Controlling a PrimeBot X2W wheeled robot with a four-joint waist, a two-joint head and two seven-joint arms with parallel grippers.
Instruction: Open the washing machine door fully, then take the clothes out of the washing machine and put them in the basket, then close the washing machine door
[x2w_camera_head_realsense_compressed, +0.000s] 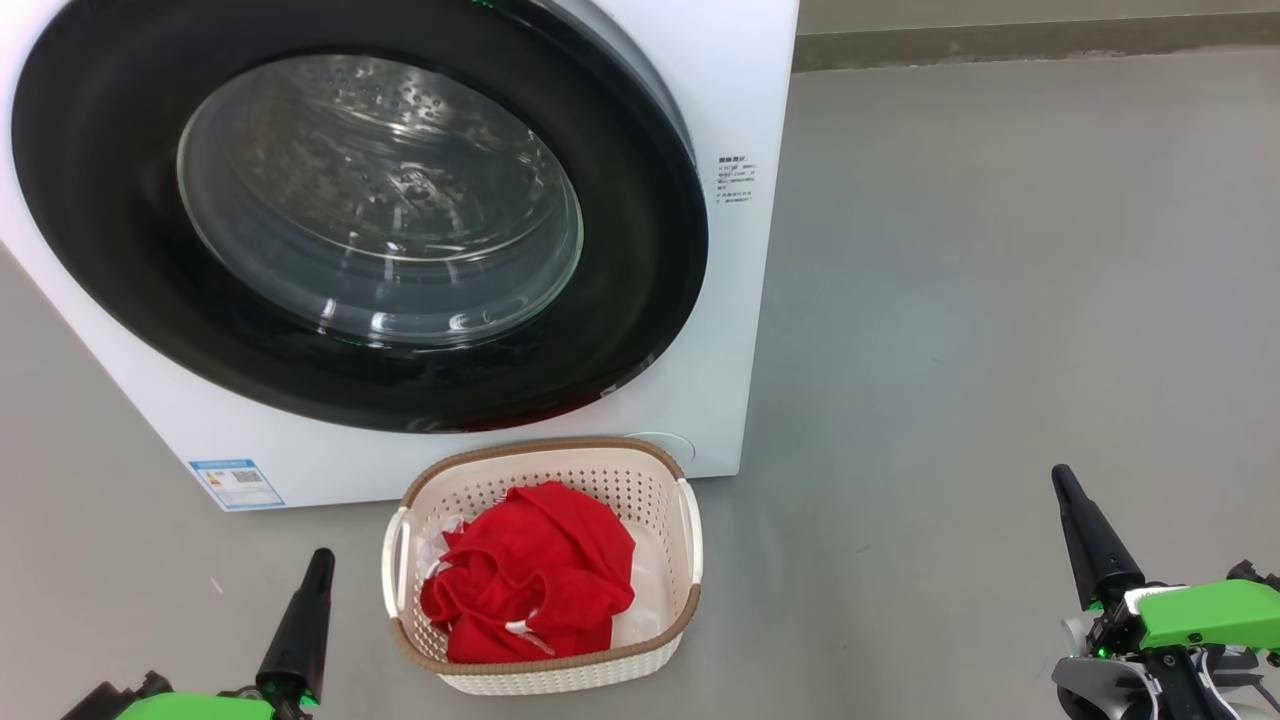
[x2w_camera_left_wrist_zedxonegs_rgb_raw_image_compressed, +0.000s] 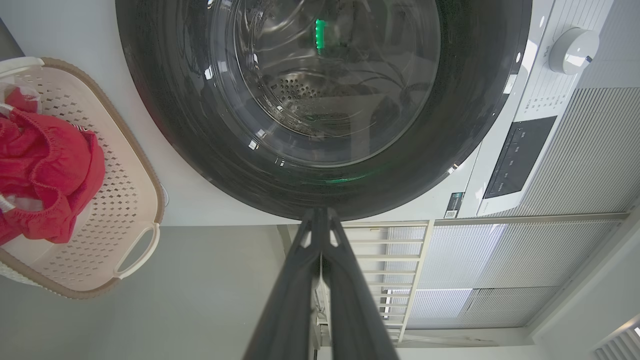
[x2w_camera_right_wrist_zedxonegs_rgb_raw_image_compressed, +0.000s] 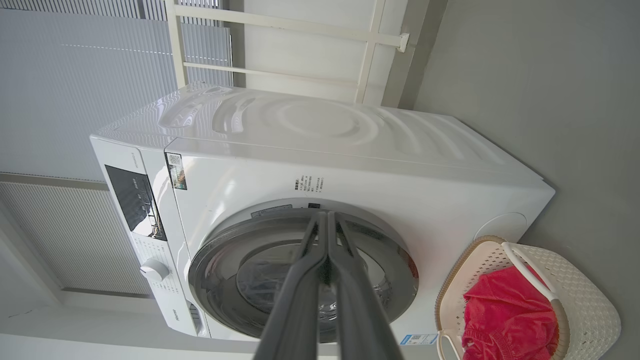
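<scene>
We see our left gripper (x2w_camera_left_wrist_zedxonegs_rgb_raw_image_compressed: 320, 216) and right gripper (x2w_camera_right_wrist_zedxonegs_rgb_raw_image_compressed: 327, 216) each with its fingers pressed together on nothing, both apart from the washing machine (x2w_camera_head_realsense_compressed: 745, 100). The washing machine door (x2w_camera_head_realsense_compressed: 380, 200) lies flush against the front. The red clothes (x2w_camera_head_realsense_compressed: 530, 580) are heaped in the basket (x2w_camera_head_realsense_compressed: 545, 446), which stands on the floor (x2w_camera_head_realsense_compressed: 1000, 300) just before the machine's bottom edge.

The washing machine door (x2w_camera_head_realsense_compressed: 380, 200), closed, bars entry; the basket (x2w_camera_head_realsense_compressed: 545, 447) stands open from above.
</scene>
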